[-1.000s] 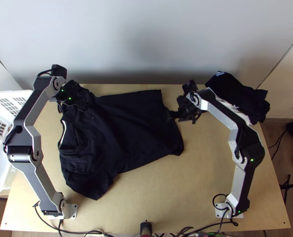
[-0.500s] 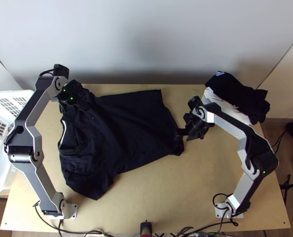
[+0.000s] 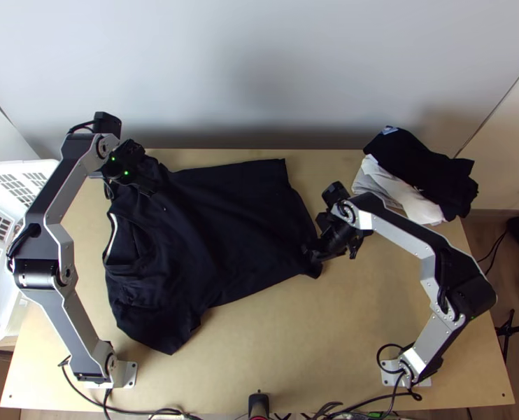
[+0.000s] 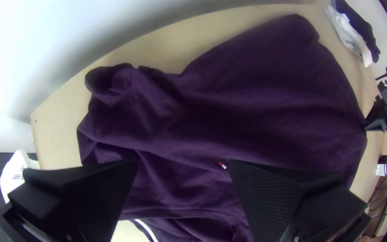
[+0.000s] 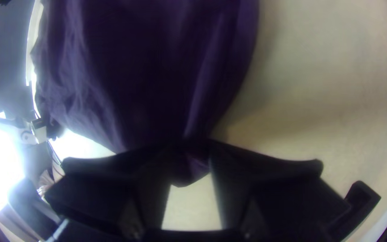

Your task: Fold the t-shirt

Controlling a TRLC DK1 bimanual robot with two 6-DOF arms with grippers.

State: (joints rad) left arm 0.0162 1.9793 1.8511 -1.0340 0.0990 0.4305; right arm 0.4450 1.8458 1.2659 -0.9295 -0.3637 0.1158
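By the right gripper [image 3: 315, 253], a corner of the soft dark t-shirt [image 3: 224, 231] is pinched; the left gripper's [image 3: 147, 190] ribbed fingers are parted over rumpled cloth. The shirt is spread near the tabletop's [image 3: 287, 364] far edge, left of centre.

The table [image 3: 294, 350] is light wood, with a small dark spot at each near corner. The t-shirt [image 3: 224, 224] lies spread across its left and middle, rumpled toward the left, where a pale strip shows at the neck. Well apart, at the far right, a white cloth [image 3: 398, 192] lies beneath a black cloth [image 3: 424, 171].
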